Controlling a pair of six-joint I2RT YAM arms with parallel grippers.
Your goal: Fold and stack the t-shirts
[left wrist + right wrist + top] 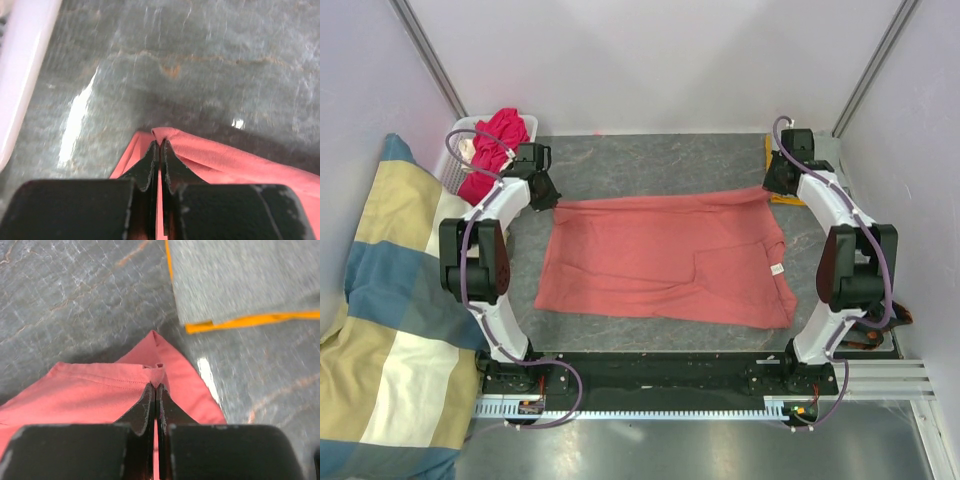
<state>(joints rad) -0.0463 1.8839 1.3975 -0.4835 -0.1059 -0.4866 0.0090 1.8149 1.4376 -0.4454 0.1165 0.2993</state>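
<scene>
1. The left gripper [160,145] fills the bottom of its wrist view, jaws pinched together on the far left corner of the pink t-shirt [660,255], with only a small fold of hem between them
2. The right gripper [155,387] is clamped the same way on the far right corner, right at the stitched hem
3. The pink t-shirt lies spread in the middle of the table [650,160], between the two arms, its white label [776,269] near the right edge
4. Both bites look shallow, so a quick pull or a snag on the tabletop could tug a corner free and let that side drop
5. If one arm rises or travels ahead of the other, the fold would likely land skewed or bunched
6. On the right, a folded grey t-shirt [240,275] on an orange t-shirt [240,322] sits just beside the held corner, and an outward swing could knock that stack
7. On the left, the white basket [467,124] holding a red t-shirt [500,135] stands near the arm
8. Bare table shows beyond the far hem, and a narrower strip runs along the near hem
</scene>
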